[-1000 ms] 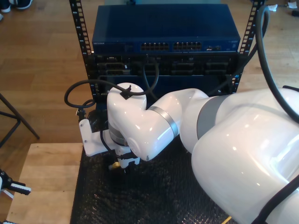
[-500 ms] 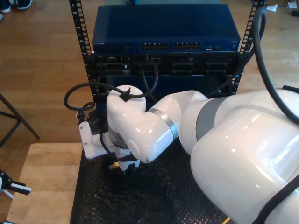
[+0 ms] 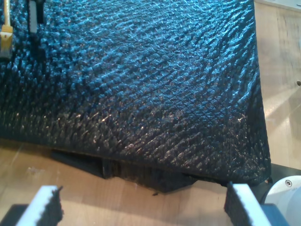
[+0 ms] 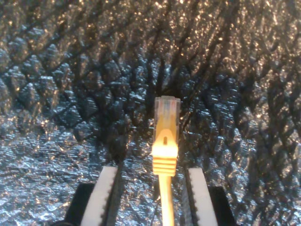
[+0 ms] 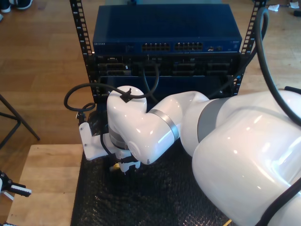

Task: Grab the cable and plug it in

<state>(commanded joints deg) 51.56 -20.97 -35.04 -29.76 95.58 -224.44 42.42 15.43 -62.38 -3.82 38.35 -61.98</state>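
Since a second ago your white arm has dipped slightly. You see the thin yellow-orange cable (image 4: pixel 164 155), clear plug forward, between my second gripper (image 4: pixel 155 197) jaws over the black bubble-textured mat (image 4: pixel 56 94); grip unclear. My first gripper (image 3: pixel 141 207) is wide open, empty.

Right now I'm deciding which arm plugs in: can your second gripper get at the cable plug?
Probably yes. The plug lies on the black mat just ahead of my second gripper, the cable running between its open fingers; nothing blocks it.
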